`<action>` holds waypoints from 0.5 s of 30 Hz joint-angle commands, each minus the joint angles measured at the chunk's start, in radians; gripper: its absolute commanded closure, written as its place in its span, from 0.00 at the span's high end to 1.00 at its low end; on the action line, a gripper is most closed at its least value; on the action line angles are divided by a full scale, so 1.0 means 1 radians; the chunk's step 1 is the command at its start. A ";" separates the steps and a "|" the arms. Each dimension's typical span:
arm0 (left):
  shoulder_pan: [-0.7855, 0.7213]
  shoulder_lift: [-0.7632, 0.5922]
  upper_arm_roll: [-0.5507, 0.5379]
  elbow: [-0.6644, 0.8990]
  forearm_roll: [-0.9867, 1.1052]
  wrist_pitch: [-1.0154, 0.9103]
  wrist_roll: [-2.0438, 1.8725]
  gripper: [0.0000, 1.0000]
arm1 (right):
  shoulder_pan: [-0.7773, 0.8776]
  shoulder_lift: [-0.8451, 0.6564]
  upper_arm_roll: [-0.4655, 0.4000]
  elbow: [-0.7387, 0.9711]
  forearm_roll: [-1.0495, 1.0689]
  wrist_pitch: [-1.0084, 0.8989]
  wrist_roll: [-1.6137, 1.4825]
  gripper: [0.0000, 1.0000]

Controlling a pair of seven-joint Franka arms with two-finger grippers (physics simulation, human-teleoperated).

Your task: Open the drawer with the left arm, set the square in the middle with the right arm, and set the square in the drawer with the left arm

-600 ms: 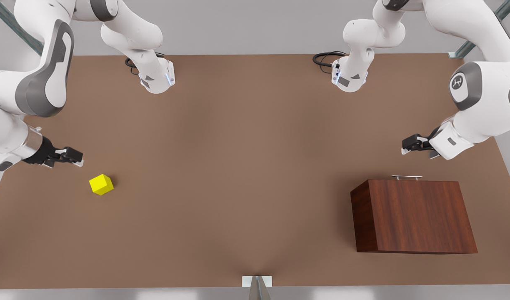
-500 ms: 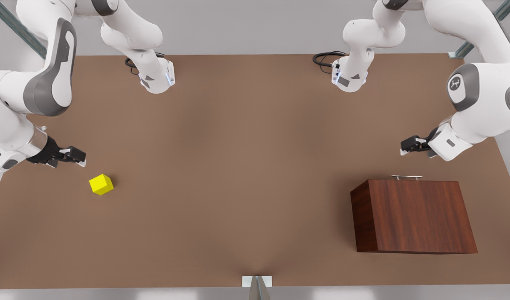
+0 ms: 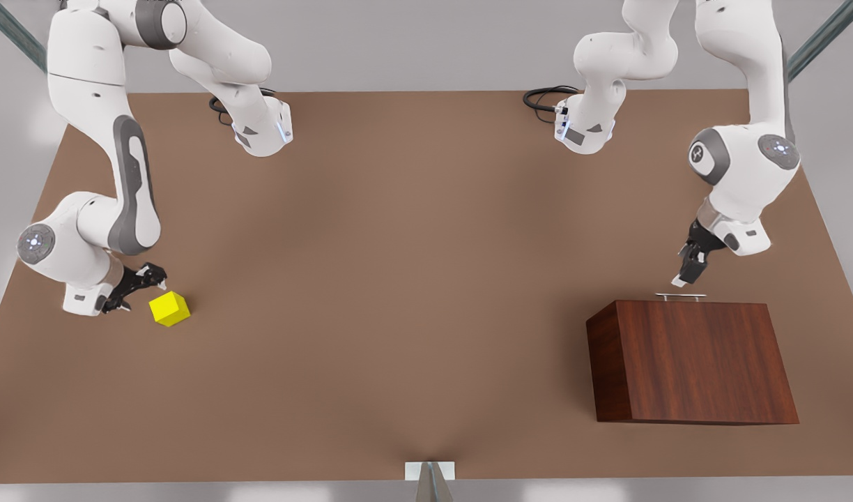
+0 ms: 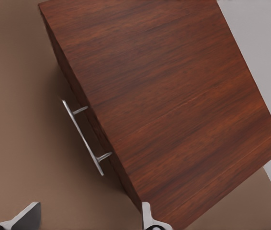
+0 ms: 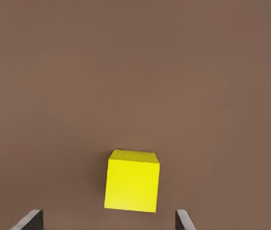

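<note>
We take the cabinet (image 3: pixel 691 359) as our landmark: a dark wood-grain box on the tabletop (image 3: pixel 412 279), on the front view's right. Its drawer (image 4: pixel 85 122) is closed, flush with the box, and its face looks toward the far edge of the tabletop, where the arm bases stand. On that face sits the handle (image 3: pixel 680 297), a thin silver bar whose long axis runs along the drawer front, level with the tabletop.

Our left hand (image 3: pixel 686 275) hangs just beyond that face, near the handle and not touching it, pointing down toward the bar's end on the front view's left. In the left wrist view the fingertips (image 4: pixel 28 215) stand well apart, so the hand is released and holds nothing, and the handle (image 4: pixel 85 139) lies ahead of the gap between them. We judge the coming move turns on this: the fingers must straddle the bar across its long axis, then pull straight away from the cabinet.

The square (image 3: pixel 169 309) rests on the tabletop far from the cabinet, at the front view's left. Our right hand (image 3: pixel 137 286) is just beside it, on the side away from the cabinet, released too: its fingertips (image 5: pixel 30 219) spread wider than the square (image 5: pixel 132 180). The square sits slightly turned to the tabletop's edges.
</note>
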 commanded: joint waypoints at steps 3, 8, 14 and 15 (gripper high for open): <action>0.001 0.000 0.016 -0.041 -0.040 0.051 -0.023 1.00 | -0.006 0.066 -0.002 -0.001 0.002 0.078 -0.066 1.00; 0.003 0.035 0.059 -0.095 -0.112 0.166 -0.024 1.00 | -0.003 0.126 -0.003 -0.004 0.091 0.113 -0.157 1.00; 0.006 0.071 0.074 -0.095 -0.177 0.188 -0.023 1.00 | -0.005 0.153 -0.017 -0.010 0.094 0.161 -0.163 1.00; 0.006 0.072 0.076 -0.095 -0.177 0.188 -0.023 1.00 | -0.005 0.153 -0.017 -0.010 0.094 0.161 -0.162 1.00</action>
